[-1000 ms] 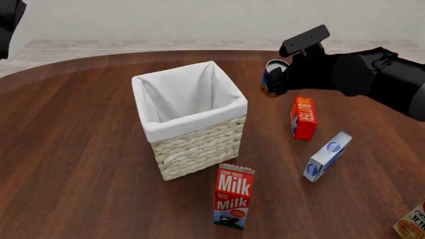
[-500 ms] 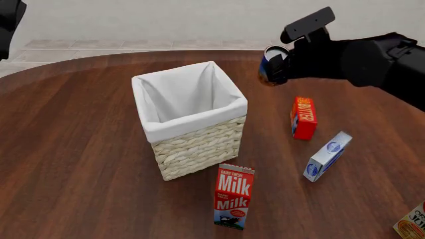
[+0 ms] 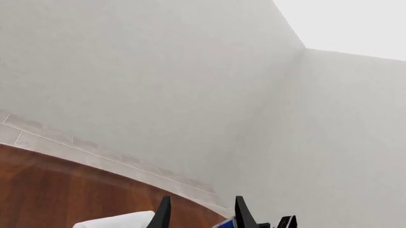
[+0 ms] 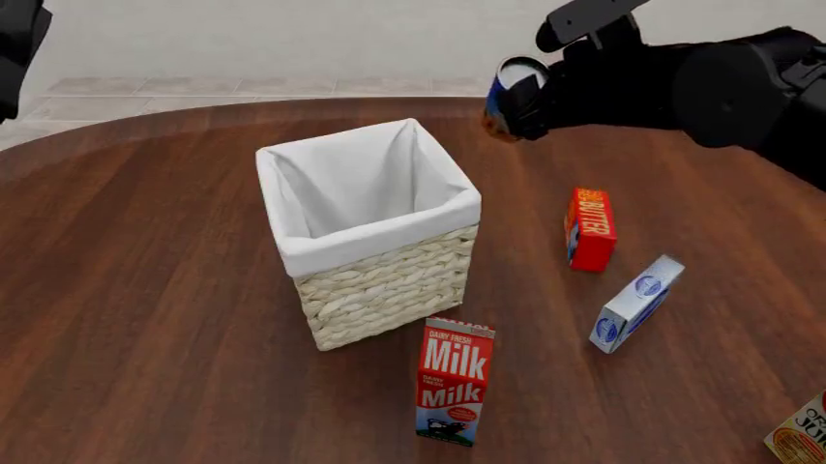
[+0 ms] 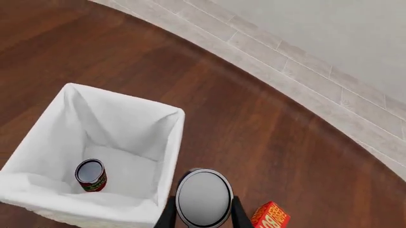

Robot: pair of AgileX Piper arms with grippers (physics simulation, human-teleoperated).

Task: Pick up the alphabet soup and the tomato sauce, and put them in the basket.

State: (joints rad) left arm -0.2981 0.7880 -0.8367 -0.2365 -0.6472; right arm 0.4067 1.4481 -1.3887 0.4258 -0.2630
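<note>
Soup first: the alphabet soup [image 4: 508, 97] hangs in the air beyond the far right corner of the basket [image 4: 374, 275], tilted, its silvery top facing the basket side, clamped between the fingers of the right gripper [image 4: 527, 97]. In the front view its silvery top, its blue label and a sliver of orange show; the black wrist hides the rest. From the right wrist view the can [image 5: 204, 197] is just a silver disc between two dark fingers [image 5: 167, 216], cut off by the picture's edge.

The tomato sauce [image 5: 91, 175] stands upright on the white liner inside the basket [image 5: 120, 107], near one wall. The front view cannot see it, since the near wall hides the bottom.

The left gripper [image 3: 200, 216] shows only two dark finger tips [image 3: 163, 216], held apart with nothing between them. It points at the wall, with a corner of the liner visible. In the front view only a dark piece of that arm shows at the top left edge.

On the worktop [image 4: 155, 290] right of the basket stand a red butter box [image 4: 591, 228] and a white-and-blue box [image 4: 636, 303]. A milk carton [image 4: 455, 381] is in front. A carton [image 4: 803, 433] at the lower right corner is mostly cut off, its label unreadable.
</note>
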